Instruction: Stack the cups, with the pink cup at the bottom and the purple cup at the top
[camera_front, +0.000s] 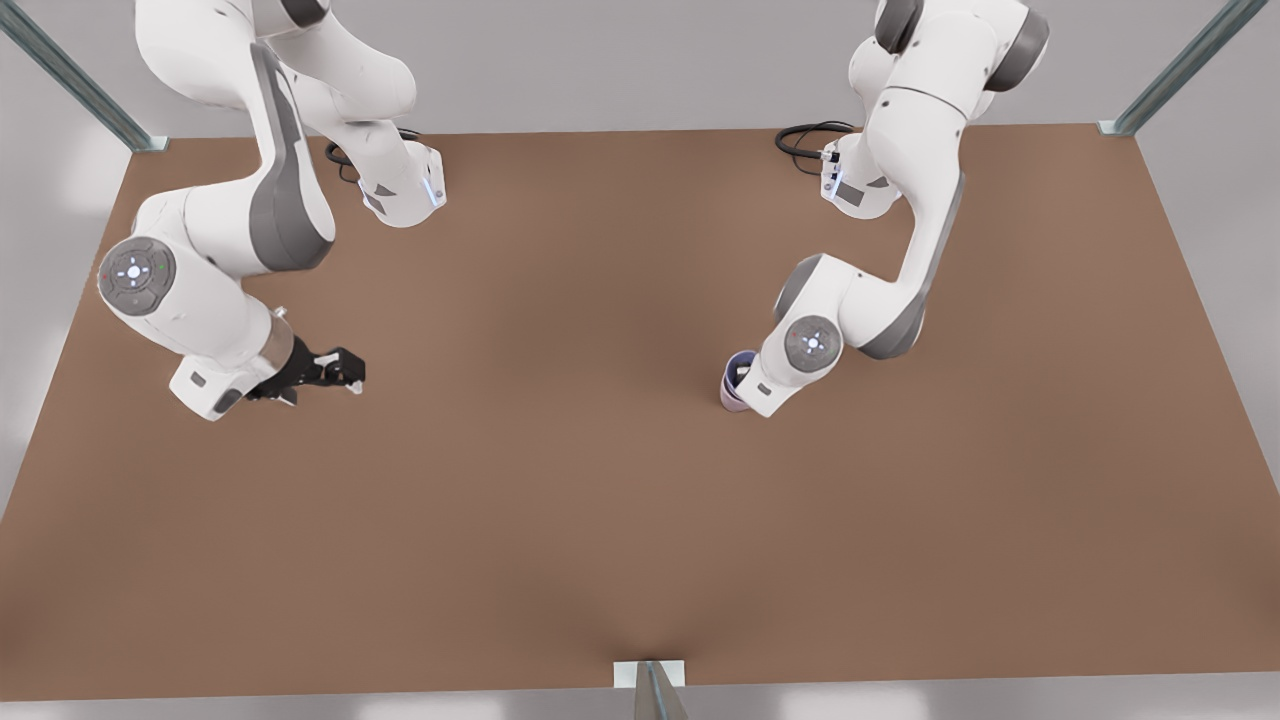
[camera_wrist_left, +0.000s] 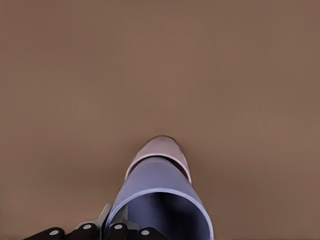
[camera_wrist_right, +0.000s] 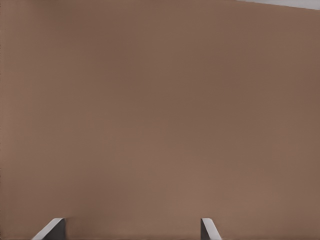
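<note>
The purple cup (camera_wrist_left: 160, 190) sits nested inside the pink cup (camera_wrist_left: 161, 148), whose rim shows as a band around it. In the front view the stack stands right of the table's middle, with the purple cup (camera_front: 738, 365) above and the pink cup (camera_front: 731, 399) below. My left gripper (camera_wrist_left: 114, 224) is the arm on the front view's right. It is shut on the purple cup's wall at the rim, one finger inside the cup. My right gripper (camera_wrist_right: 131, 226) is open with nothing between its fingers, and it waits well above bare table on the front view's left (camera_front: 343, 374).
The brown table (camera_front: 560, 500) stretches wide around the stack. Metal frame posts stand at the far corners (camera_front: 1180, 70) and at the middle of the near edge (camera_front: 650, 690). Black cables (camera_front: 810, 135) lie by the arm bases at the back.
</note>
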